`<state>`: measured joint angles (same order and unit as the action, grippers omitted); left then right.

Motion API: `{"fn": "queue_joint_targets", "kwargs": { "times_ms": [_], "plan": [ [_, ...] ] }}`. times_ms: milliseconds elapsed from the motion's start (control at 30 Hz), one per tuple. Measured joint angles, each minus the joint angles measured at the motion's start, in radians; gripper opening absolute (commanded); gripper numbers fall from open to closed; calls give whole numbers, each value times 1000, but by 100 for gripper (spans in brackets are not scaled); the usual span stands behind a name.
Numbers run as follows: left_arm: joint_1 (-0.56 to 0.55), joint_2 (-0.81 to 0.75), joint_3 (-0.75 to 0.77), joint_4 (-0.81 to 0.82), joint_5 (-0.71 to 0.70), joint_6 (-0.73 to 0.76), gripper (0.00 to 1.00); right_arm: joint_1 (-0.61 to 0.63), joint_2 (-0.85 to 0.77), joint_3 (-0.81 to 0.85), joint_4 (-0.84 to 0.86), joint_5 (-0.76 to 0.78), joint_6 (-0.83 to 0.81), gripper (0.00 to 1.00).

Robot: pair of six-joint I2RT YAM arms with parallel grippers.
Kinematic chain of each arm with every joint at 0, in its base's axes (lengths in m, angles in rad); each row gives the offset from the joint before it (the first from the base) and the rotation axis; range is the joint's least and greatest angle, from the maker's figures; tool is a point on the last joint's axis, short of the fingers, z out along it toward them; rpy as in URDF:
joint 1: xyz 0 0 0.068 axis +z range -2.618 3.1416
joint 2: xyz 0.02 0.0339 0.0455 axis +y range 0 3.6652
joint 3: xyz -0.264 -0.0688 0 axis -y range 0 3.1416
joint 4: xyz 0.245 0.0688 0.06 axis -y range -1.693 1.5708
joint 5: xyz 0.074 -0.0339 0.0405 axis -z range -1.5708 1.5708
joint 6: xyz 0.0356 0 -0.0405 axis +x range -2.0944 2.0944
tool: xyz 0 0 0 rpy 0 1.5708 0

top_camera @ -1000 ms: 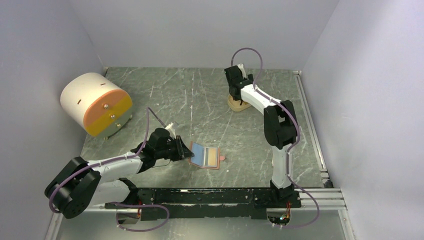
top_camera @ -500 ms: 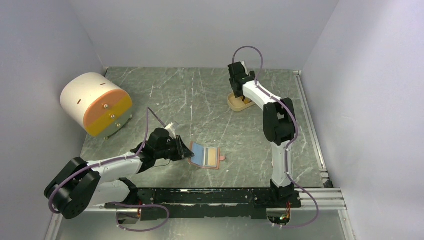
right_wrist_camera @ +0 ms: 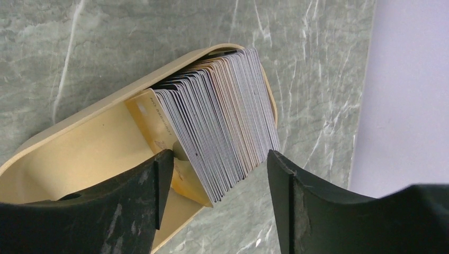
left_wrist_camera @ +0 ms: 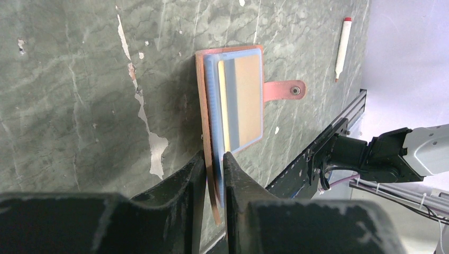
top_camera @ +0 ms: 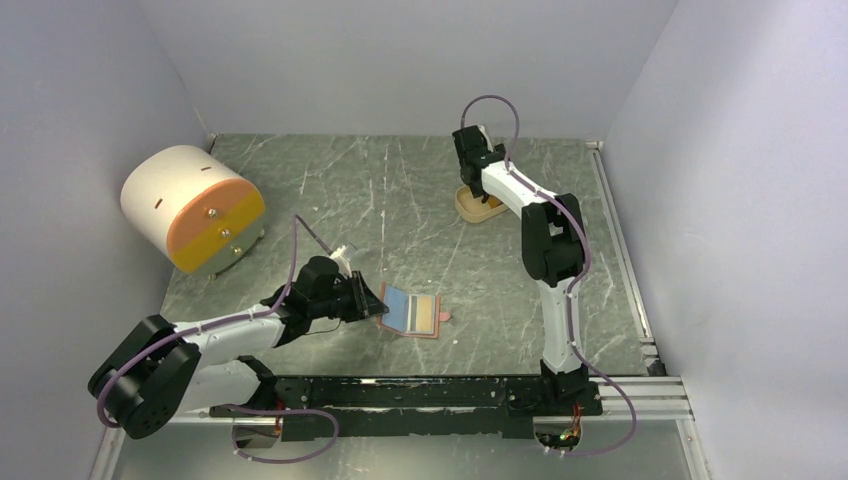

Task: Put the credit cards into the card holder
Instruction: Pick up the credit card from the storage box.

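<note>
The salmon-pink card holder (top_camera: pixel 412 314) lies open on the table centre, a light blue card in its left half. In the left wrist view the card holder (left_wrist_camera: pixel 233 100) shows its snap tab (left_wrist_camera: pixel 283 90). My left gripper (left_wrist_camera: pixel 214 159) is shut on the holder's left edge, its raised flap pinched between the jaws; it shows in the top view (top_camera: pixel 366 301). My right gripper (right_wrist_camera: pixel 216 161) is open above a fanned stack of grey-white credit cards (right_wrist_camera: pixel 222 135) standing in a beige oval tray (right_wrist_camera: pixel 74 159) at the back (top_camera: pixel 478 205).
A big white-and-orange drum with drawers (top_camera: pixel 192 208) stands at the back left. A white marker with a red cap (left_wrist_camera: pixel 342 48) lies beyond the holder. A black rail (top_camera: pixel 430 392) runs along the table's near edge.
The right arm's wrist has shifted slightly over the tray at the back. The left arm and the card holder have not moved.
</note>
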<state>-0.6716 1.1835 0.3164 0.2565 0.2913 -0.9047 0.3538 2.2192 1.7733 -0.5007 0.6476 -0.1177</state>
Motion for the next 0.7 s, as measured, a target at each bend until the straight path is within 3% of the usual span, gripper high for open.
{"fn": "queue_joint_targets", "kwargs": {
  "times_ms": [700],
  "plan": [
    [0, -32, -15, -4, -1, 0, 23, 6, 5, 16, -10, -8, -9, 38]
  ]
}}
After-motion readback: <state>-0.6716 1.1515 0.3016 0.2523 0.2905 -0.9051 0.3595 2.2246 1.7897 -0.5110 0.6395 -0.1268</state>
